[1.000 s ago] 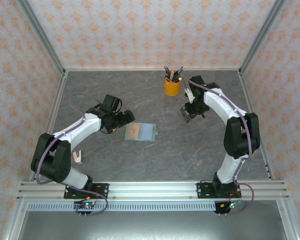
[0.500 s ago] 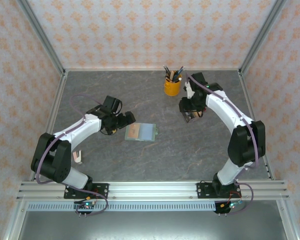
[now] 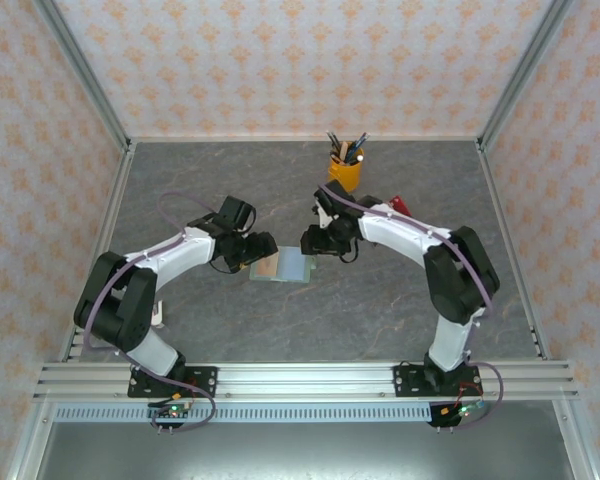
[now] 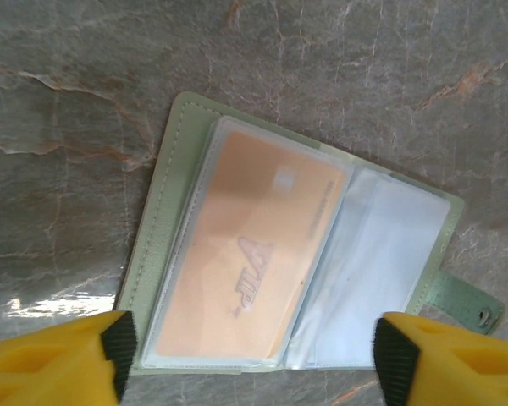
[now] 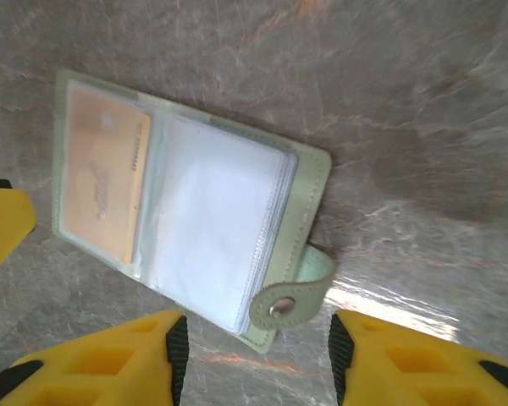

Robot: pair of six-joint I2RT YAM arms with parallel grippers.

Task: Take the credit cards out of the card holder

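Patterned wallpaper panels enclose a grey marbled table (image 3: 230,190), and a yellow pen cup (image 3: 345,172) stands towards the back. Both arms reach inward to mid-table. The left gripper (image 3: 257,248) has its jaws spread wide and the right gripper (image 3: 315,240) has its jaws partly open, and both hold nothing. Between them the card holder (image 3: 282,265) lies flat and open, with its clear sleeves facing up. One of the credit cards (image 4: 245,262), orange-toned, sits fully inside the sleeve at the left gripper's end. The sleeve beside it appears empty. A small flat red item (image 3: 397,206), probably another card, lies on the table just beside the right arm.

Risk, as judged: the card is flush within slick plastic, so a fingertip may slide over the sleeve without catching the card's edge. The light, unpinned holder may skate or fold shut if only one gripper presses on it. The snap tab (image 5: 292,292) sticks out near the right gripper and could snag a finger.

In the left wrist view, the left gripper (image 4: 254,355) straddles the holder's lower edge, with the card between its fingers. In the right wrist view, the right gripper (image 5: 256,347) hangs over the tab end, and the card (image 5: 106,173) lies at the opposite end. Whether either gripper touches the holder cannot be told.
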